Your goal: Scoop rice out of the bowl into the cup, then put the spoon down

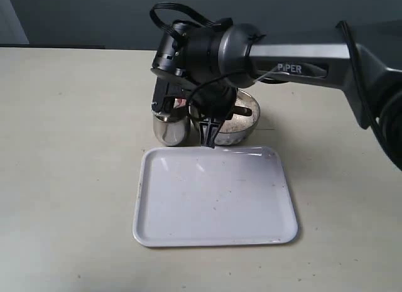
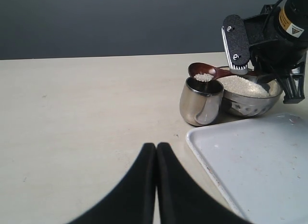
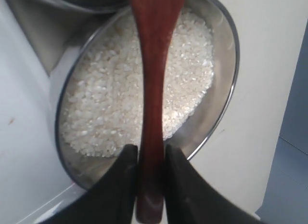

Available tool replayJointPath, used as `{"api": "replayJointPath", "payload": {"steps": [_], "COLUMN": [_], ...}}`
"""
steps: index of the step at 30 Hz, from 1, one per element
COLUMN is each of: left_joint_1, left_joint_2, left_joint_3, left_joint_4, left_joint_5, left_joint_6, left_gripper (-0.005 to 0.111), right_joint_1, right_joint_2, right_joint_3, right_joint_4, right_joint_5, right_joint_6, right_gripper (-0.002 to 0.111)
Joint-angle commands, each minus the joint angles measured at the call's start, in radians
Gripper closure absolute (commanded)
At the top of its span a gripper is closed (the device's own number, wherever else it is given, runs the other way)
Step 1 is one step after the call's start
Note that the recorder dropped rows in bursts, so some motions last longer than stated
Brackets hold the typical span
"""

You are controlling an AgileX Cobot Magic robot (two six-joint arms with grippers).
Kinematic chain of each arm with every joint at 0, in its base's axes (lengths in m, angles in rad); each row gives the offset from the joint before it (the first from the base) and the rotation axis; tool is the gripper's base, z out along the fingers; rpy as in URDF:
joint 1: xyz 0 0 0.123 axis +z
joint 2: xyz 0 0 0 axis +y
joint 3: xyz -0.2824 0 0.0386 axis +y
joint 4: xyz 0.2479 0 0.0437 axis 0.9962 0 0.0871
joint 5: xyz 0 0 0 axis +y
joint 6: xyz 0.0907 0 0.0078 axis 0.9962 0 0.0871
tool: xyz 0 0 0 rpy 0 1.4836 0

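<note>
One small heap of rice (image 2: pixel 204 77) rides in the spoon (image 2: pixel 210 71), whose slim handle the right end effector (image 3: pixel 151 155) pinches between its two fingers. The loaded end reaches out ahead of that end effector and hangs over the mouth of the cup (image 2: pixel 199 102), close to the rim. The bowl (image 2: pixel 252 104) lies directly under the handle and is well filled.

Spilling is the main risk. If the spoon tips while its load is this near the rim, grains could slide down the outside wall onto the desk (image 2: pixel 86 113) or into the gap beside the bowl. The handle looks smooth and narrow, so it might twist in the pinch and dump the load early. A low dip could knock the cup, which looks light and round-sided enough to tip. Whether cup and bowl touch cannot be told.

The left end effector (image 2: pixel 156 148) is pressed together on nothing, high over the desk, with the cup well ahead of it and the tray (image 2: pixel 250 161) off to one side.
</note>
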Motion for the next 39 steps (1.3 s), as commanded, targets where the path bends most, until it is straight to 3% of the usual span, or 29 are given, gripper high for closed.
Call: {"api": "replayJointPath", "payload": {"steps": [1, 39], "left_joint_1": [-0.006, -0.006], "left_joint_2": [-0.005, -0.005], "left_joint_3": [-0.004, -0.004], "left_joint_4": [0.0, 0.0], "left_joint_5": [-0.014, -0.014], "left_joint_6": [-0.007, -0.007], "left_gripper": [0.106, 0.106], "right_joint_1": [0.001, 0.019], "right_joint_2": [-0.003, -0.003], "right_joint_3": [-0.005, 0.006], "right_joint_4": [-0.018, -0.086], "right_joint_5": [-0.018, -0.053], "right_joint_6": [0.02, 0.118], "right_gripper": [0.109, 0.109]}}
